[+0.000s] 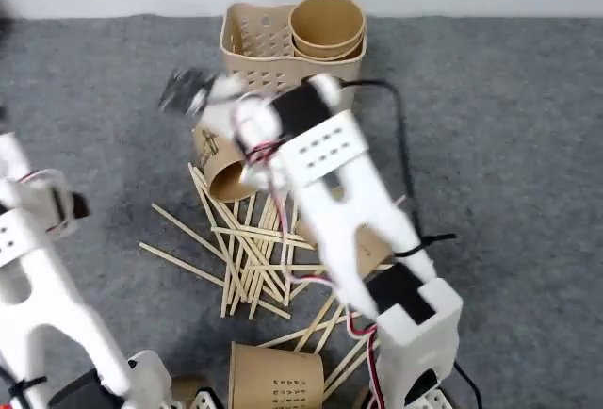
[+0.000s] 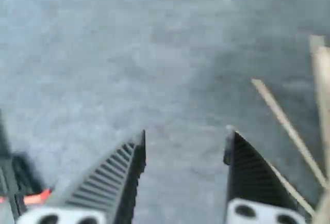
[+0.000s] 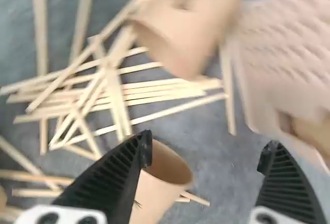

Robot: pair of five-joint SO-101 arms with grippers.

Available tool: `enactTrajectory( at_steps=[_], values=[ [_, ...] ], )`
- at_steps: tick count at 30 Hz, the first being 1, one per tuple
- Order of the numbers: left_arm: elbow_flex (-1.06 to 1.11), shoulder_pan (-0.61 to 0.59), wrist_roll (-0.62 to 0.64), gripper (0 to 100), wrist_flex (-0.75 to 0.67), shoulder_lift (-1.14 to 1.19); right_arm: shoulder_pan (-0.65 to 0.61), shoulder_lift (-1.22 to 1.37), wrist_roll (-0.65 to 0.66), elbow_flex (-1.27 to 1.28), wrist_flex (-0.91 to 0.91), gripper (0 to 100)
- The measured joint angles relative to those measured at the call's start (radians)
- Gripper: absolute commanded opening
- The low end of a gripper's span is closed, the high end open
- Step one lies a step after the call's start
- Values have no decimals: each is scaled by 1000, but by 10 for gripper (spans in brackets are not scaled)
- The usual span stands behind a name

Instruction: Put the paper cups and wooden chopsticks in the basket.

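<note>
A beige perforated basket point(image 1: 254, 46) stands at the back with paper cups point(image 1: 327, 24) stacked inside it. In front of it one paper cup point(image 1: 221, 162) lies on its side at the head of a pile of wooden chopsticks point(image 1: 250, 249). My right gripper point(image 1: 191, 93) hovers in front of the basket, to the right of that cup. In the right wrist view it point(image 3: 206, 157) is open, with one cup point(image 3: 162, 182) by a finger, the lying cup point(image 3: 191, 28) and the basket point(image 3: 294, 69) beyond. My left gripper point(image 2: 183, 152) is open over bare carpet, with chopsticks point(image 2: 289, 131) beside it.
Another paper cup point(image 1: 276, 378) lies at the front edge between the arm bases, and one more point(image 1: 379, 249) sits partly under the right arm. The left arm point(image 1: 38, 268) stands at the left side. Grey carpet point(image 1: 509, 145) covers the table.
</note>
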Motion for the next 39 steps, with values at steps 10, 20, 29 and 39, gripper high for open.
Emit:
enactTrajectory(
  at_steps=[10,20,29,39],
  values=[
    [204,-325,0,239,-270,0,-100,86,282,140,-258,328],
    [253,-397,0,239,-353,0,-106,180,321,140,-448,328],
    [259,-397,0,239,-353,0,-106,181,321,184,-433,329],
    [259,-397,0,239,-353,0,-68,259,327,245,-710,329]
  ],
)
